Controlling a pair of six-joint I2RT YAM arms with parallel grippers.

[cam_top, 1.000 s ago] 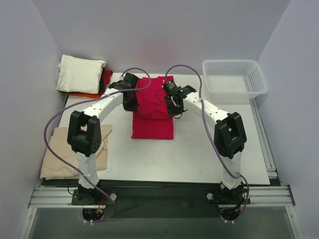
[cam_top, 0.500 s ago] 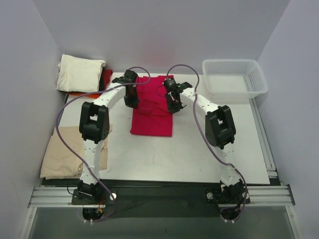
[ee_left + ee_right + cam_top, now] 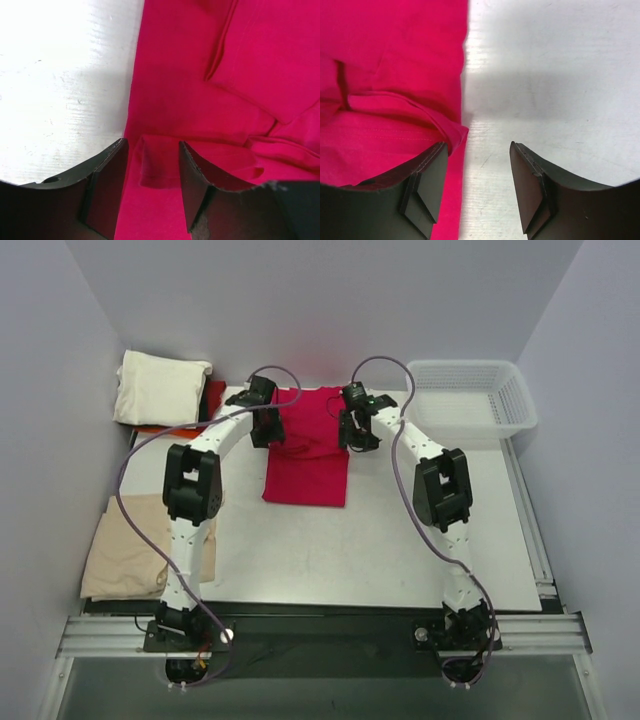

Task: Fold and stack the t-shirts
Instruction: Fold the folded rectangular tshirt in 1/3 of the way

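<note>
Grippers of both arms sit low over a crimson-red t-shirt point(image 3: 306, 460) on the white table point(image 3: 400, 540). The shirt lies flat, left of the white lattice basket point(image 3: 470, 428) and apart from it. The right gripper point(image 3: 358, 432) hangs at the shirt's basket-side edge with its jaws spread. In the right wrist view, one finger point(image 3: 427, 185) stands over a raised lip of red cloth and the other over bare tabletop, with nothing clamped between them. On the shirt's side away from the basket, the left gripper point(image 3: 266, 430) is also spread wide. The left wrist view shows a small fold of red cloth lying in the gap, with the fingers point(image 3: 107, 190) standing apart around it. The shirt is folded to a narrow oblong. It is smooth at the end toward the arm bases and rumpled in overlapping folds at the end level with the basket. Farther from the basket, past the left gripper, a folded cream-white t-shirt point(image 3: 160, 388) rests on an orange-red t-shirt point(image 3: 165, 429) at the far corner of the table. A tan-beige t-shirt point(image 3: 120, 550) lies at the table edge farthest from the basket, partly hidden by the left arm in the top view.
</note>
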